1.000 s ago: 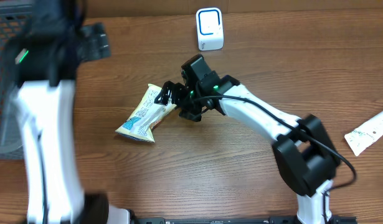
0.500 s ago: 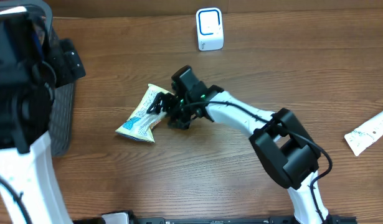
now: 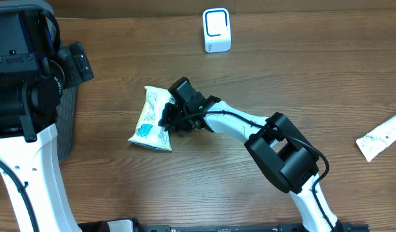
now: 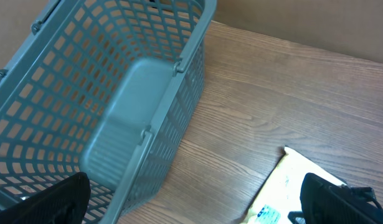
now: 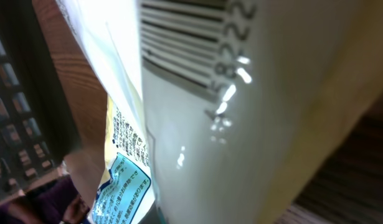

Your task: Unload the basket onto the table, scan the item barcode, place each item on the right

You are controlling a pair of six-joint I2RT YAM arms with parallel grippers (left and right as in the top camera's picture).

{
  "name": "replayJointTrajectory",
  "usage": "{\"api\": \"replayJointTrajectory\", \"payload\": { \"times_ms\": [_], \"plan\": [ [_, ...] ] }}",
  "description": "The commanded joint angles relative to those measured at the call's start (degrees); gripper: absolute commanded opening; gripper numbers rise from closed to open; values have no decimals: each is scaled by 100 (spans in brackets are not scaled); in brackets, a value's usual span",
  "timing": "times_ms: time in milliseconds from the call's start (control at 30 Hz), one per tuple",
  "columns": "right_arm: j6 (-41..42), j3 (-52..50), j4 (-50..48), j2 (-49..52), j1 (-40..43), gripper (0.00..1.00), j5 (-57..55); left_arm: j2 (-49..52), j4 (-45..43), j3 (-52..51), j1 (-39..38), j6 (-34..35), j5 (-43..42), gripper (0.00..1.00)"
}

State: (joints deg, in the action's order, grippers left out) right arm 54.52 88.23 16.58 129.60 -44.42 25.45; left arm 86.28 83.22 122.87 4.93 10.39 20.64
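Overhead, open brown wooden table surrounded the cream-and-blue plastic snack packet, its right edge pinched by the closed right gripper; the left wrist view showed the left gripper spread wide, empty, beside a grey mesh basket; the right wrist view showed the packet's barcode close up.

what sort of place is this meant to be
Most likely a mock shop checkout set up on a wooden table: a grey shopping basket, a small white barcode scanner, and a snack packet with a printed barcode.
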Motion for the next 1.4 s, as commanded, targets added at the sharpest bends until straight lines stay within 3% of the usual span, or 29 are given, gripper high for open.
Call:
{"api": "replayJointTrajectory", "payload": {
  "times_ms": [0, 200, 367, 700, 967, 1133, 1200, 1367],
  "plan": [
    [-1198, -61, 553, -68, 133, 4, -433, -39, 4, -114, 37, 144, 96, 100],
    [-3362, -63, 2020, -859, 203, 4, -1377, -31, -15, -179, 35, 367, 85, 100],
    [-3976, -63, 2566, -1353, 267, 4, -1749, -28, 44, -179, 35, 555, -50, 100],
    [-4948, -63, 2752, -1884, 284, 4, -1753, -28, 223, -179, 35, 656, -136, 100],
    [-6384, -61, 3016, -2304, 284, 4, -1867, -9, 170, -179, 35, 656, -136, 100],
    [-6531, -61, 3261, -2583, 284, 4, -2203, 61, 129, -179, 35, 656, -116, 100],
    [-6640, -61, 3541, -2708, 284, 4, -2194, 92, 107, -195, 35, 656, -118, 100],
    [-7855, -61, 5047, -3073, 282, 4, -1917, 229, 9, -199, 31, 656, -120, 100]
  ]
}}
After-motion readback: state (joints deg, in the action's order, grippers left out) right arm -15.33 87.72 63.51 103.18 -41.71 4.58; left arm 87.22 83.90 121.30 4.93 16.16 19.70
